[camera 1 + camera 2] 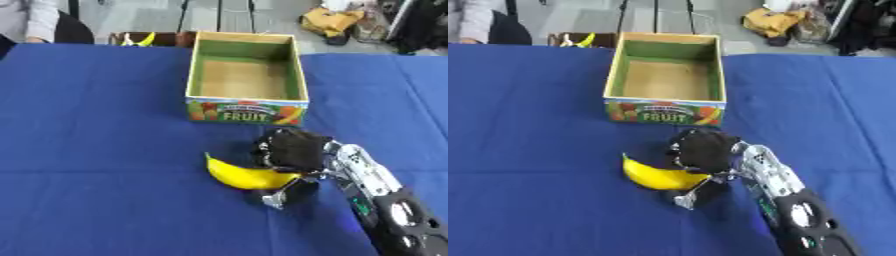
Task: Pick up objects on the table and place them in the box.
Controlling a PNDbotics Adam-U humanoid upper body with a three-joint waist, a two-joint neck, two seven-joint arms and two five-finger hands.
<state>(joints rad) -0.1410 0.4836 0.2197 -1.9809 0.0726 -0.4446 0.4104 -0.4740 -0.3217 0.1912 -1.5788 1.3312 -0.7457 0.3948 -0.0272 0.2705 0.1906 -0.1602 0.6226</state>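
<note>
A yellow banana [241,175] lies on the blue tablecloth, a short way in front of the box. My right hand [296,150] comes in from the lower right and sits at the banana's right end, fingers curled over it and thumb under it. The cardboard box [247,110] marked FRUIT stands open behind them, with a green inner wall and a bare brown floor. My left hand shows in neither view.
The blue tablecloth [96,125] covers the whole table. Beyond the far edge stands a dark crate [140,39] with something yellow in it, and a seated person is at the far left corner. Bags lie on the floor at the back right.
</note>
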